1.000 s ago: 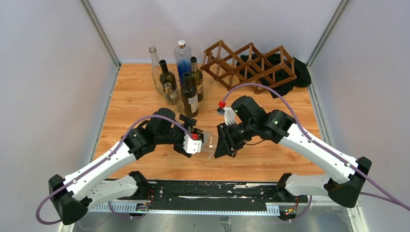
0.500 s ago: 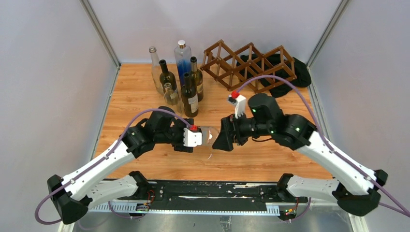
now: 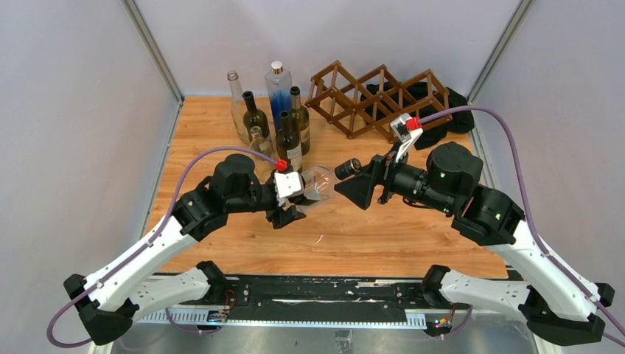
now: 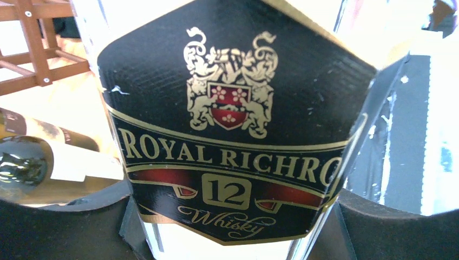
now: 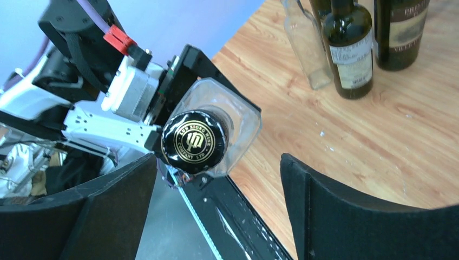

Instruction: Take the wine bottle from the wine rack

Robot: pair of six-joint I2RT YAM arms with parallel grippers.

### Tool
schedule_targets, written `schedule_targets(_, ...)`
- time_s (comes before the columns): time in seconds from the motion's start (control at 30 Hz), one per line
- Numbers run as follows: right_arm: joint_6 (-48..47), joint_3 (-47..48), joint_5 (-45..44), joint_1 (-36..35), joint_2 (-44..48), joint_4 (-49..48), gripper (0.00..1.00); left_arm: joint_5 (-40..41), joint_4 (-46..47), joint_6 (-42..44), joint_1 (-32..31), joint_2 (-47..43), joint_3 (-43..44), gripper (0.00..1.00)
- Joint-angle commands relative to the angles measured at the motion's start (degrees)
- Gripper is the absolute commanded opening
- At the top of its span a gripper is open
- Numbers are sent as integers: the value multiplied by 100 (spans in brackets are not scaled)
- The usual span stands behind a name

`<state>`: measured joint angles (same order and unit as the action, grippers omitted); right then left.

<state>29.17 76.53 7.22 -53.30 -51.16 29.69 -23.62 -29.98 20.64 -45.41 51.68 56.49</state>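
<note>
The wine bottle [image 3: 320, 184] is clear glass with a black whisky label [image 4: 233, 135] and a black cap [image 5: 195, 142]. It is held tilted above the table's middle, cap toward the right. My left gripper [image 3: 304, 195] is shut on its body; the label fills the left wrist view between both pads [image 4: 65, 227]. My right gripper [image 3: 349, 184] stands open facing the cap, which sits just beyond its fingertips, and its pads [image 5: 346, 211] touch nothing. The wine rack [image 3: 379, 96], a brown lattice, stands at the back right with no bottle in its cells.
Several upright bottles [image 3: 276, 118] cluster at the back left; some show in the right wrist view [image 5: 349, 49]. A black cloth [image 3: 451, 110] lies behind the rack. The black rail [image 3: 317, 291] of the arm bases runs along the near edge.
My right gripper opened, let go of the bottle and rose. My left gripper closed on the bottle's body and lifted it slightly.
</note>
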Motion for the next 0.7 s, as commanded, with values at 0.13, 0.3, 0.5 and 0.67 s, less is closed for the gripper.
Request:
schedule_targets(0.13,-47,152,-97,-75,-445,-1280,67,-392,809,-902,-16,-321,328,0)
schedule_targets(0.3,12,210,29,-82,-798,-1621,25,-363,866,-1172,25,-372,345,0)
schedule_targets(0.5,3,323,-57,-84,-950,-1601,0,-277,748,-1295,67,-395,275,35)
schedule_targets(0.67,-178,712,-74,-190,-1284,-1286,0,-118,792,-1792,67,-330,359,100)
